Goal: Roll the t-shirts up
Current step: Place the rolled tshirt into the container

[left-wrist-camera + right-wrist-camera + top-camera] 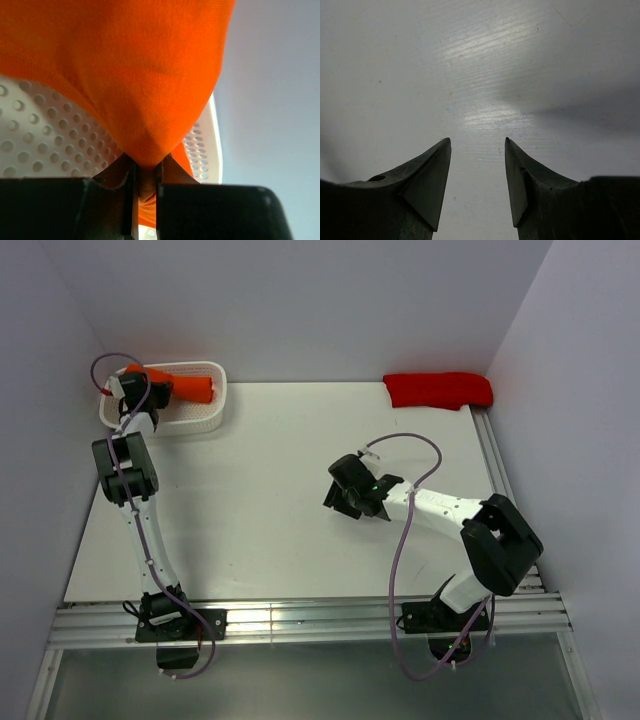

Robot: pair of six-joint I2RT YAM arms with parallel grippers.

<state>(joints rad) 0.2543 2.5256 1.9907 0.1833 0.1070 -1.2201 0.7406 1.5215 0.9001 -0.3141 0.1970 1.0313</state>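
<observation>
Left gripper (pixel 145 169): clenched on a small fold of the orange t-shirt (pixel 186 386). In the left wrist view the cloth narrows to a point where it enters the jaws.
Orange t-shirt: upper left of the top view, a compact, elongated bundle lying along the inside of the white perforated basket (pixel 207 420). It looks like a roll, but you cannot be sure from here.
Why that grip: a pinch on one fold is probably the only hold you get on cloth this wide. It lets you steer the whole bundle over the basket's dimpled floor without spreading it.
Right gripper (pixel 477 165): fingers released and standing apart with nothing between them, over bare table (pixel 250 530) just right of centre in the top view.
Why it waits there: likely parked clear of the basket, where it can go to either shirt.
Red t-shirt (pixel 438 390): upper right of the top view, bunched at the table's far edge by the back wall, well apart from both grippers.
Progress: if the orange bundle is a finished roll, you have the red one left. It shows no roll yet.
Risk: letting go with the fold snagged could tug the bundle loose.
</observation>
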